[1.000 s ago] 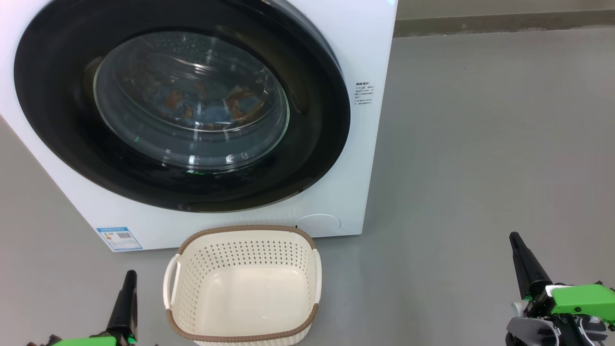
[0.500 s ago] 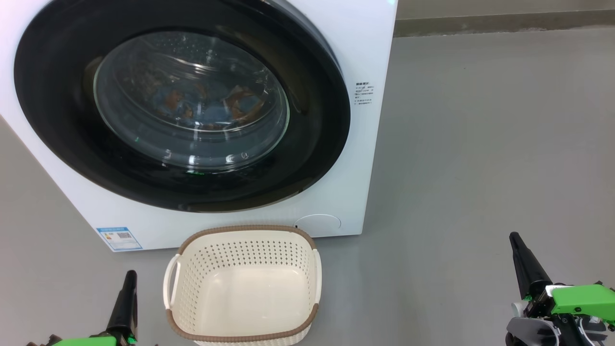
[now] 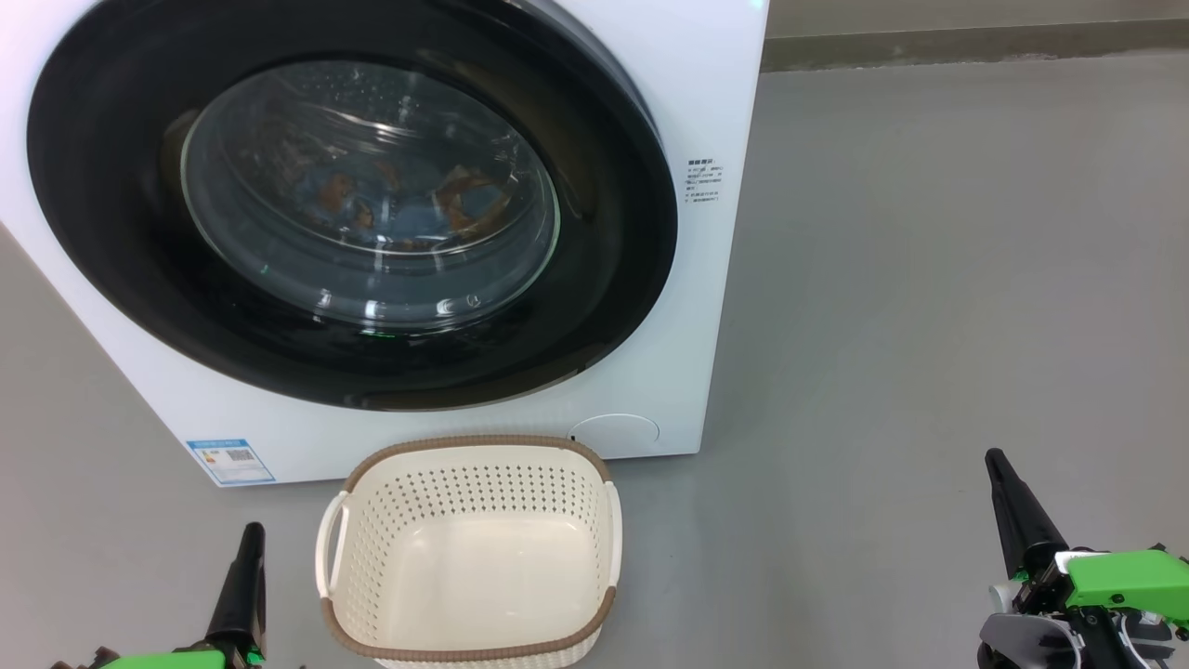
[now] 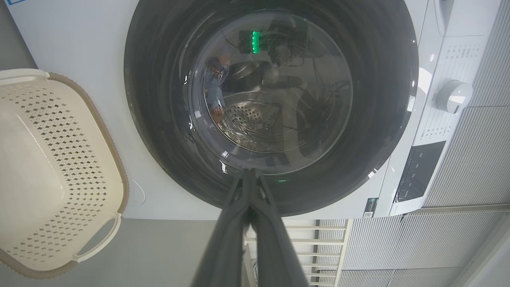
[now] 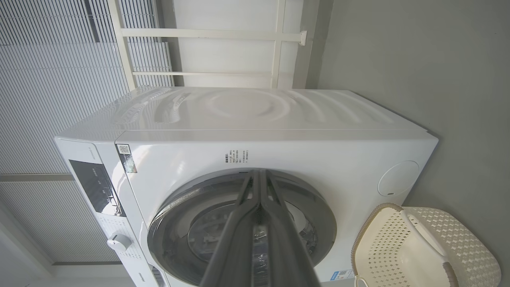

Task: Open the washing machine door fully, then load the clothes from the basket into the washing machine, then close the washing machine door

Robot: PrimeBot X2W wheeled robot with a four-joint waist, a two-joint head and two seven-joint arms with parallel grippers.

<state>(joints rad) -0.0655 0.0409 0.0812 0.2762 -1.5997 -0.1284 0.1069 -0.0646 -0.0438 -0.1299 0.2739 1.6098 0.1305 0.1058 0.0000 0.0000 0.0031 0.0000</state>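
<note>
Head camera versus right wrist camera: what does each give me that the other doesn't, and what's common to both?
Head: clothes behind the door glass, and the left fingers beside the basket. Right wrist: the machine's side, control panel and dial. Both: the door shut, the empty basket, the right fingers closed.

Blue label (image 3: 230,460) with QR code (image 3: 241,455), low on washing machine (image 3: 715,93) front: print unreadable. Black text block (image 3: 705,179) beside washing machine door (image 3: 613,232): too small to read.
</note>
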